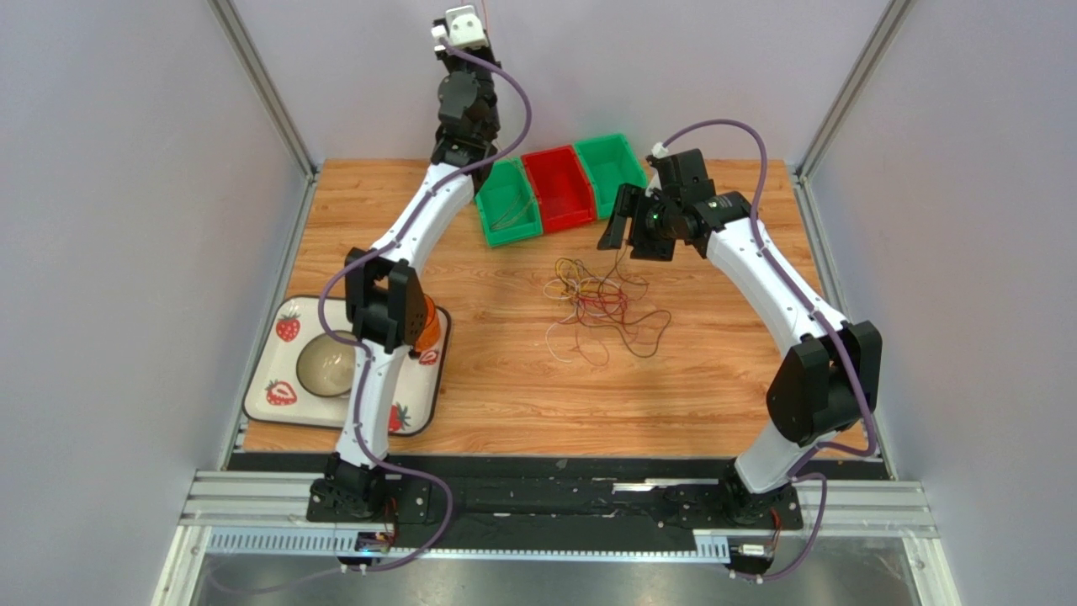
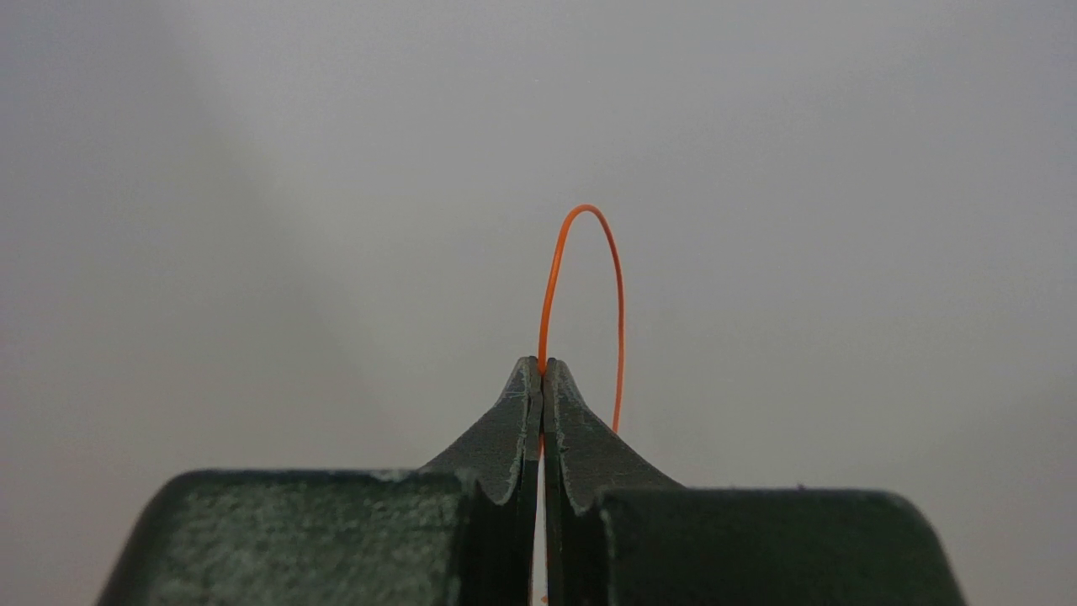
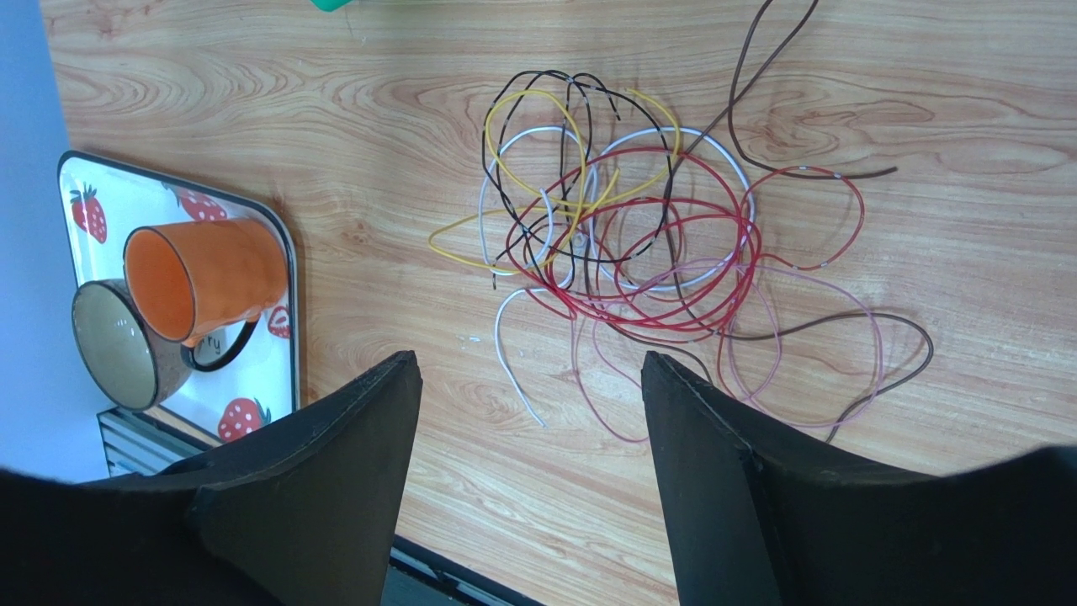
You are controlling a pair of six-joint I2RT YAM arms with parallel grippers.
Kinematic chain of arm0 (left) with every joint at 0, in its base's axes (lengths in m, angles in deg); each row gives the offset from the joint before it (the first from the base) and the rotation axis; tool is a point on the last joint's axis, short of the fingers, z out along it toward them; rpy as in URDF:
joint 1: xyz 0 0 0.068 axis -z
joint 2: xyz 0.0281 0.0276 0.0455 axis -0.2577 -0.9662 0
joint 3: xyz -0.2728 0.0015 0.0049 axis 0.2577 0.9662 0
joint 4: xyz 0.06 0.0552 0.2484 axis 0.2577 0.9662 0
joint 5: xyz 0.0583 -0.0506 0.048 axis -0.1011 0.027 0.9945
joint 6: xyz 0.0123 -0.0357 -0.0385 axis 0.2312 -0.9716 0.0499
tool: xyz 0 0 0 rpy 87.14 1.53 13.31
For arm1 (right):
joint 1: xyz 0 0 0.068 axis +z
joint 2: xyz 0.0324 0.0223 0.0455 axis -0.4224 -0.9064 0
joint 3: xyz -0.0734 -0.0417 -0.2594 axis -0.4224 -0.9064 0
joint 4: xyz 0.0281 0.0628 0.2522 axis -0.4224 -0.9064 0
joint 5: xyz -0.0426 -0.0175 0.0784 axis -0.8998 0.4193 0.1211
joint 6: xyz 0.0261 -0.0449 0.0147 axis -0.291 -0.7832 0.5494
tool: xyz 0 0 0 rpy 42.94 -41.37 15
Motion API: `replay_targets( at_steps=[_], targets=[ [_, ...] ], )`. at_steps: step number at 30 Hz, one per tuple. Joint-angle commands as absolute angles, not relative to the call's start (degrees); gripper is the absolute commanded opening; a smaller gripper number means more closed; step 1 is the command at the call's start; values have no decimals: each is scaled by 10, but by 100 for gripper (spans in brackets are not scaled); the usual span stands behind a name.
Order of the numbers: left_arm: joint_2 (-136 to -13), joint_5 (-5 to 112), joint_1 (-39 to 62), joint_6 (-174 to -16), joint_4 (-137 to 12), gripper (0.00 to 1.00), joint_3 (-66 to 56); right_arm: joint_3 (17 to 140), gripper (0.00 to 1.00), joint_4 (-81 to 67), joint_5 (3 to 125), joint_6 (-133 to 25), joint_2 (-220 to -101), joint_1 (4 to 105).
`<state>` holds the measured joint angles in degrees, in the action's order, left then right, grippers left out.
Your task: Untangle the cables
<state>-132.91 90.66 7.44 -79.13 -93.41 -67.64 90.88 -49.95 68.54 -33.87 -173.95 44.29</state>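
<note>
Aloft, left jaws clenched on an orange cable (image 2: 582, 207) (its ends hidden), right jaws released, empty, near the cable tangle (image 3: 657, 253).

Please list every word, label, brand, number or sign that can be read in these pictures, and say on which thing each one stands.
No text can be read with certainty.
Tray: a few dark letters show beside the orange mug, partly hidden and too blurred to read; the rest is strawberry drawings.
Bins and cables: no text shows.
</note>
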Motion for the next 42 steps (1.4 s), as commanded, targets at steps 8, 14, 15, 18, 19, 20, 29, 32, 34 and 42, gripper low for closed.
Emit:
replay_targets(
  at_steps=[8, 14, 15, 18, 19, 20, 29, 32, 34, 42],
  targets=[
    [-1218, 1004, 76, -699, -1078, 0, -567, 905, 69, -481, 699, -336, -1740, 440],
    [-1188, 985, 77, -688, -1089, 0, -551, 905, 69, -479, 702, -336, -1742, 440],
    [-1193, 986, 77, -682, -1085, 0, -558, 905, 69, -479, 702, -335, -1742, 441],
    [-1206, 983, 76, -663, -1080, 0, -578, 905, 69, -479, 702, -336, -1741, 440],
    [-1206, 987, 76, -653, -1085, 0, -576, 905, 69, -479, 701, -336, -1740, 441],
    [-1206, 990, 76, -650, -1087, 0, -576, 905, 69, -480, 701, -336, -1739, 440],
    [-1229, 955, 76, -670, -1033, 0, -590, 904, 68, -477, 705, -335, -1741, 441],
    [-1243, 947, 77, -710, -1000, 0, -590, 901, 69, -476, 703, -336, -1738, 440],
    [-1243, 930, 80, -740, -977, 0, -579, 901, 69, -476, 701, -337, -1738, 440],
    [-1243, 971, 121, -707, -1012, 0, -513, 900, 69, -476, 702, -336, -1738, 440]
  ],
)
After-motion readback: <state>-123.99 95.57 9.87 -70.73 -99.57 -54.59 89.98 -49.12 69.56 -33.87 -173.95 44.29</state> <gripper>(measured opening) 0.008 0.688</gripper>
